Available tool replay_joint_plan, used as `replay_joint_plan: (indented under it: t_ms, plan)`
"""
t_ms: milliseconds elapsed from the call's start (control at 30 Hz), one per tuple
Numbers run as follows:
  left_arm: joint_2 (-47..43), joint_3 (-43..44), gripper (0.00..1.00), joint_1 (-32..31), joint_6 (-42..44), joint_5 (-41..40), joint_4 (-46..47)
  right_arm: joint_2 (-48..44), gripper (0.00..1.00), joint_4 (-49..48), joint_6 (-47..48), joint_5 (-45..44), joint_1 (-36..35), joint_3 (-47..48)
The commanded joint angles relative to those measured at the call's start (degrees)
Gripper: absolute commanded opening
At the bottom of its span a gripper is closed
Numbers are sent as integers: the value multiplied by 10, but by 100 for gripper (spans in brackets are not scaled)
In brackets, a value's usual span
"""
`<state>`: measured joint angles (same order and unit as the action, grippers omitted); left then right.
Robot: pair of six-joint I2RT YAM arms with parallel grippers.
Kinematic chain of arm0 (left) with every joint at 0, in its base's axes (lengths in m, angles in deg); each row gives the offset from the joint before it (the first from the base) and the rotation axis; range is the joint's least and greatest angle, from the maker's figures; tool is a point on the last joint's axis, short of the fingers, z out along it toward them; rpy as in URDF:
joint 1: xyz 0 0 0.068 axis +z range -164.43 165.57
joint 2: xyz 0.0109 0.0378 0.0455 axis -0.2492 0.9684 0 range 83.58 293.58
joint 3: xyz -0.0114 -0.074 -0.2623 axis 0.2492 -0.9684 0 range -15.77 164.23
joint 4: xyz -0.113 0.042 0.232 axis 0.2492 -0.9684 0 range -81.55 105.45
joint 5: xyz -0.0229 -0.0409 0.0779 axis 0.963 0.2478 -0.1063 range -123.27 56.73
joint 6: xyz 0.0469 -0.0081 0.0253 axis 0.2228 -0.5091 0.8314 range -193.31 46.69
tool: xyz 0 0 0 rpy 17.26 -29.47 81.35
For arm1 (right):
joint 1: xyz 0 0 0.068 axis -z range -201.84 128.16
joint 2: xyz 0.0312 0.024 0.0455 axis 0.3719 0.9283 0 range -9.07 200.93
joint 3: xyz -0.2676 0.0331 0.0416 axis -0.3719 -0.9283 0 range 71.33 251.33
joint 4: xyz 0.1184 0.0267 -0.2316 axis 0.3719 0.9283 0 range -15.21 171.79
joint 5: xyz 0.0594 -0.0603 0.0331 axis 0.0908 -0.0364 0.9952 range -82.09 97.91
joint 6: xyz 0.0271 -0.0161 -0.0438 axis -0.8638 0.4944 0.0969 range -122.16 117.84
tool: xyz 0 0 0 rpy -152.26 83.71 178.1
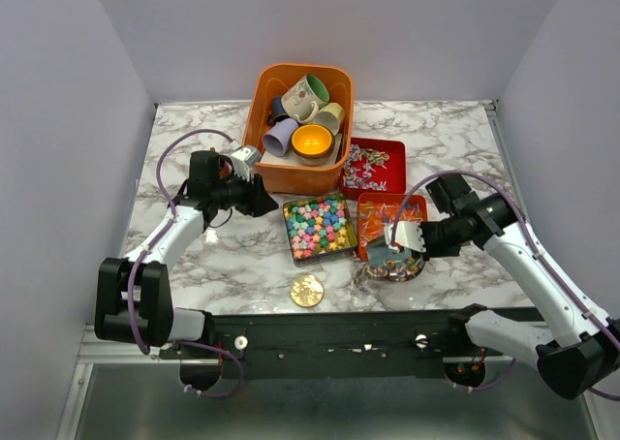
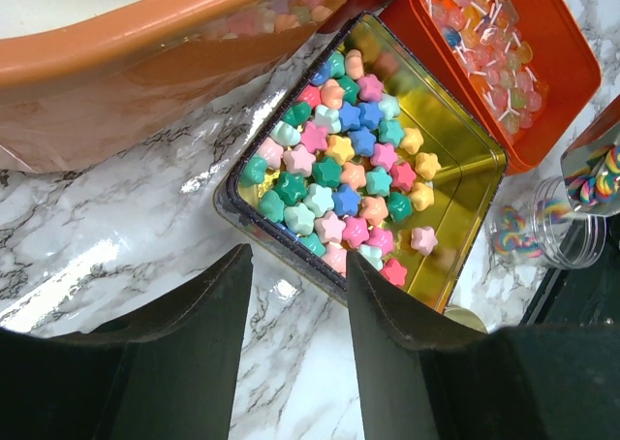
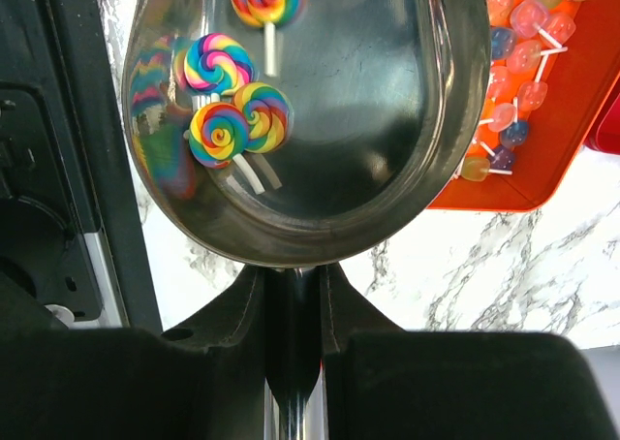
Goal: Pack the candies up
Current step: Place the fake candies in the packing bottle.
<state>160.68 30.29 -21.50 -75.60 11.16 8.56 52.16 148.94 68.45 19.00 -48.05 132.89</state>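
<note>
Well, the right gripper [image 3: 294, 295] is pinched tight on the handle of a metal scoop [image 3: 387, 149], and the scoop's bowl carries a few rainbow swirl lollipops [image 3: 228, 101]. Seen from above, the scoop hangs at about five o'clock over the marble table [image 1: 242, 261], at the near edge of the orange tray [image 2: 562, 72] of small stick candies [image 2: 484, 43]. A clear jar [image 2: 572, 236] with more swirls in it sits close by.

The left gripper [image 2: 295, 266] is over at nine o'clock. Its fingers are partly open with nothing between them, and they point toward the gold tin [image 2: 465, 183] of star-shaped candies [image 2: 344, 169] at the middle of the table. The orange tray lies just beside the tin on its three o'clock side. Behind that tray, at about one o'clock, a red tray [image 1: 392, 154] holds wrapped sweets [image 1: 360, 164]. At twelve o'clock stands an orange bin [image 1: 260, 106] full of mugs [image 1: 308, 93]. A round gold lid [image 1: 307, 291] lies at six o'clock, near the table's front edge.
</note>
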Motion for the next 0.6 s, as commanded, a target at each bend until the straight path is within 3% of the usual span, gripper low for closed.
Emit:
replay_joint_plan:
  t_ms: [0, 300, 567]
  plan:
    - [4, 4, 54, 5, -3, 15, 9, -28, 0, 6, 17, -9, -5, -16]
    - [6, 5, 54, 5, -4, 15, 13, -16, 1, 28, -4, -14, -19, 33]
    - [1, 3, 54, 5, -4, 14, 9, -16, 0, 39, -18, -80, -95, 26]
